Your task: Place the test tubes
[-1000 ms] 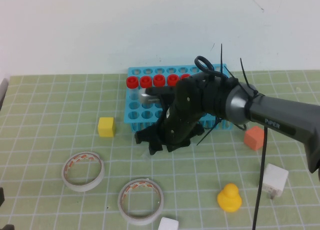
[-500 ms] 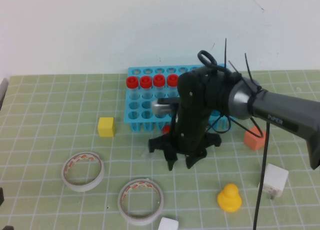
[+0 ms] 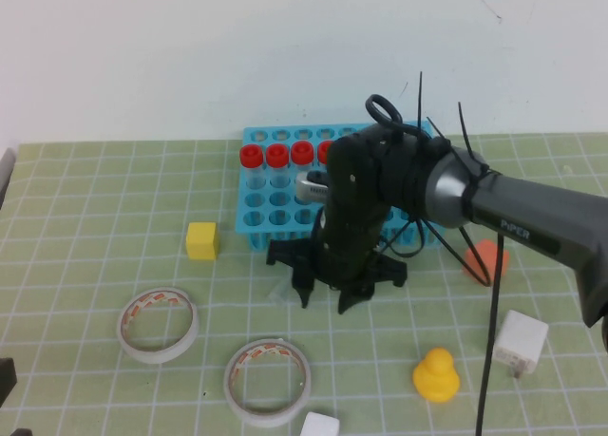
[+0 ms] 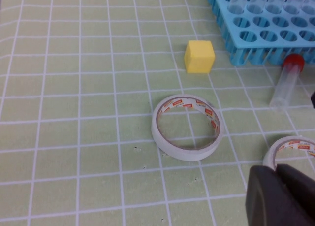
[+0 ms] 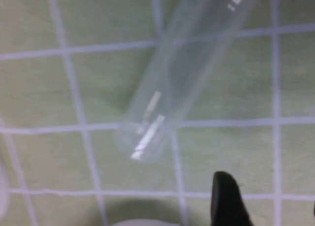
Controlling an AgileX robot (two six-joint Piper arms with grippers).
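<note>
The green gridded mat (image 3: 85, 218) carries everything, and on it the work is judged to be partly done. In the blue rack (image 3: 269, 218), at the far middle of the mat, four red-capped tubes (image 3: 276, 155) are seen standing in a row; more may be hidden behind the arm, and many holes are left empty. One loose tube (image 4: 285, 84) is not yet placed: it lies flat on the mat just in front of the rack's near edge, its red cap toward the rack. The right gripper (image 3: 324, 301) is held pointing down close over this tube, its claw spread wide and empty, so the pick-up is judged to be the step in hand; lifting, turning upright and lowering into a free hole are left. The left gripper (image 4: 275, 173) is parked low at the near left of the mat, its claw pressed together on nothing.

By count, one rack is seen, then two rolls of tape (image 3: 159, 324) on the near left, one yellow duck (image 3: 436, 374), two white blocks (image 3: 521, 341), five tubes in sight (four standing, one lying), one orange cube (image 3: 484, 260) and one yellow cube (image 3: 201, 239).
</note>
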